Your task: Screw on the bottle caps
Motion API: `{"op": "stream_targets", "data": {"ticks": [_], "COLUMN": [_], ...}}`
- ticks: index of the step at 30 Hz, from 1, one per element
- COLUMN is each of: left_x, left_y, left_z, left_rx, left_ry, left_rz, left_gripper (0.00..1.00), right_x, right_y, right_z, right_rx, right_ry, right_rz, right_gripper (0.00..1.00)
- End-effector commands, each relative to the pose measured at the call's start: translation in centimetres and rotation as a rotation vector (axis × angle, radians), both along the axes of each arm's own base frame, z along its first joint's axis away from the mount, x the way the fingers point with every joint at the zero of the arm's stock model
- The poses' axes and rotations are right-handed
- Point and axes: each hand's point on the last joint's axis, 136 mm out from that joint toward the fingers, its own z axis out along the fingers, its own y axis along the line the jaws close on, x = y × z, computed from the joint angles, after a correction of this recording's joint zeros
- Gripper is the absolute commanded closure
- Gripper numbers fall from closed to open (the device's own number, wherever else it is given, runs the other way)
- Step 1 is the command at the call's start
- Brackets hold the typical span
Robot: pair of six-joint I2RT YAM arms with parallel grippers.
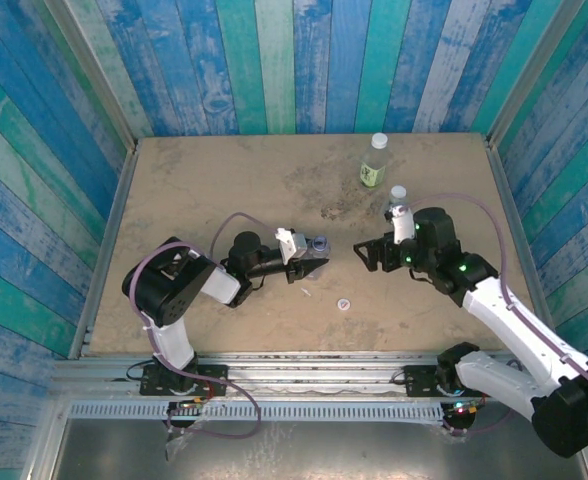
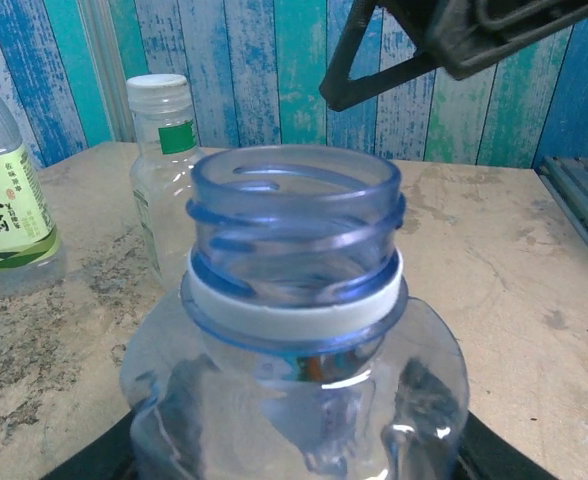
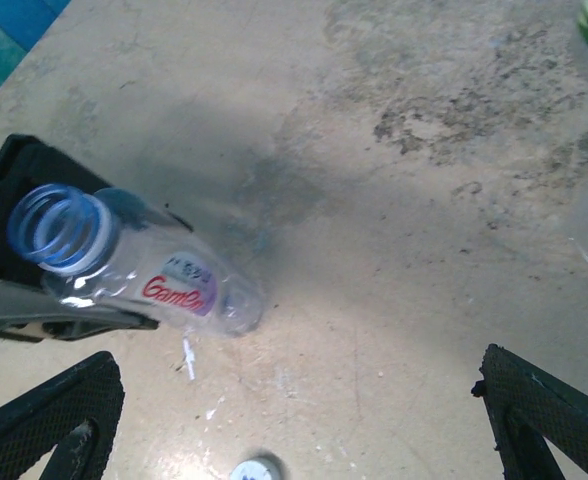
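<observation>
The blue-tinted bottle (image 1: 320, 245) (image 2: 294, 250) (image 3: 139, 270) stands uncapped at the table's middle, its threaded neck open. My left gripper (image 1: 311, 258) (image 2: 294, 445) is shut on its body, dark fingers (image 3: 19, 185) on either side. My right gripper (image 1: 367, 252) (image 3: 294, 430) hovers open just right of it, nothing between its fingertips (image 3: 54, 415). A white cap with a red-blue mark (image 1: 344, 304) (image 3: 254, 468) lies flat on the table in front of the bottle. The green-label bottle (image 1: 374, 163) (image 2: 4, 210) and the plain clear bottle (image 1: 397, 200) (image 2: 164, 170) stand upright farther back, each wearing a white cap.
Blue-green plank walls (image 1: 294, 60) enclose the tan table (image 1: 204, 190) on three sides. A metal rail (image 1: 304, 365) runs along the near edge by the arm bases. A small white scrap (image 1: 305, 293) lies near the cap.
</observation>
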Motion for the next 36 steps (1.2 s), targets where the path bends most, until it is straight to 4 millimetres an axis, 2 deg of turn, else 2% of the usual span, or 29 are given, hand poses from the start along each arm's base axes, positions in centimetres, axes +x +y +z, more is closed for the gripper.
{"op": "stream_targets", "data": {"ticks": [1, 7, 11, 16, 23, 29, 36], "left_x": [-0.3, -0.8, -0.9, -0.9, -0.8, -0.8, -0.6], "left_y": [0.0, 0.6, 0.8, 1.5, 2.1, 2.2, 2.6], "left_z": [-0.6, -0.6, -0.5, -0.4, -0.4, -0.6, -0.6], "left_rx": [0.023, 0.024, 0.021, -0.004, -0.015, -0.012, -0.019], "left_ry": [0.008, 0.013, 0.014, 0.024, 0.036, 0.039, 0.049], "left_rz": [-0.013, 0.0, 0.009, 0.035, 0.06, 0.065, 0.076], "left_gripper": [0.49, 0.49, 0.48, 0.48, 0.48, 0.48, 0.48], "right_x": [-1.4, -4.7, -7.0, -8.6, -8.8, -8.3, -7.9], "right_y": [0.3, 1.4, 1.6, 2.4, 3.2, 4.5, 5.6], "right_z": [-0.4, -3.3, -6.0, -8.4, -11.4, -12.6, -14.2], "right_rx": [-0.035, -0.112, -0.21, -0.291, -0.418, -0.458, -0.482], "right_ry": [0.008, 0.068, 0.123, 0.179, 0.25, 0.3, 0.327], "right_rz": [-0.011, 0.024, 0.063, 0.106, 0.108, 0.097, 0.102], "right_gripper": [0.05, 0.05, 0.06, 0.12, 0.24, 0.38, 0.43]}}
